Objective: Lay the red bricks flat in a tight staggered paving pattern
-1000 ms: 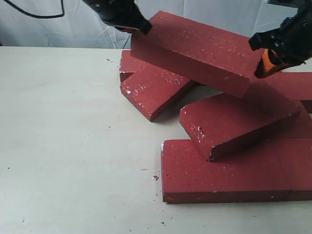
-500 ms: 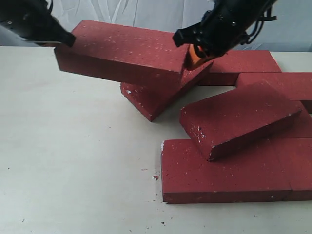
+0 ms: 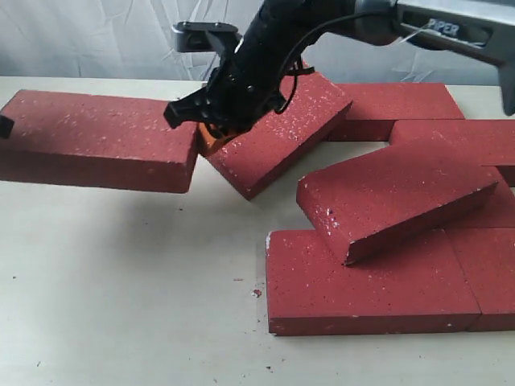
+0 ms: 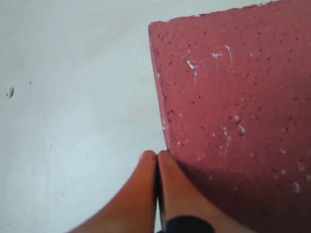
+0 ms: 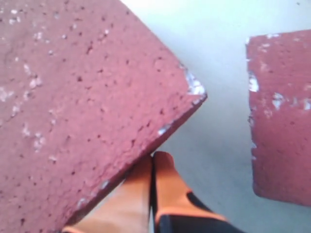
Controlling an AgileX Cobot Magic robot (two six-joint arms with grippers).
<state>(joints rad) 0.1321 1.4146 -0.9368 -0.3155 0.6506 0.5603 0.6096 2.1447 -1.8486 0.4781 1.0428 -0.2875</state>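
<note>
The held brick (image 3: 96, 141) sits at the left of the exterior view, long side toward the camera and nearly level. A soft shadow on the counter (image 3: 121, 281) beneath it suggests it hangs well above the surface.

The right arm (image 3: 322, 24) reaches across from the upper right, and the right gripper (image 3: 206, 135) meets the brick's right end. In the right wrist view its 2 orange fingers (image 5: 138, 194) are pressed together with no gap, their tips against the edge of the brick beside a chipped white corner. The left gripper (image 4: 156, 154) is also drawn together, its 2 orange fingers (image 4: 180, 189) touching each other. One finger lies along the brick's short edge near a corner. Neither gripper has anything between its fingers, so the brick is caught end to end between the 2 closed tips.

7 more red bricks are visible. Just beside the right gripper, the slanted brick (image 3: 282, 129) lies at an angle. Behind it the back brick (image 3: 402, 100) lies flat, and the right brick (image 3: 467, 137) lies next to that. The leaning brick (image 3: 394, 193) is tilted, its near corner resting on top of the front brick (image 3: 362, 281). That brick lies flat and is butted tight against the corner brick (image 3: 492, 273) at the right edge.

A few small crumbs (image 3: 256, 293) lie on the counter just left of the front brick. A white cloth (image 3: 80, 36) hangs behind the counter.
</note>
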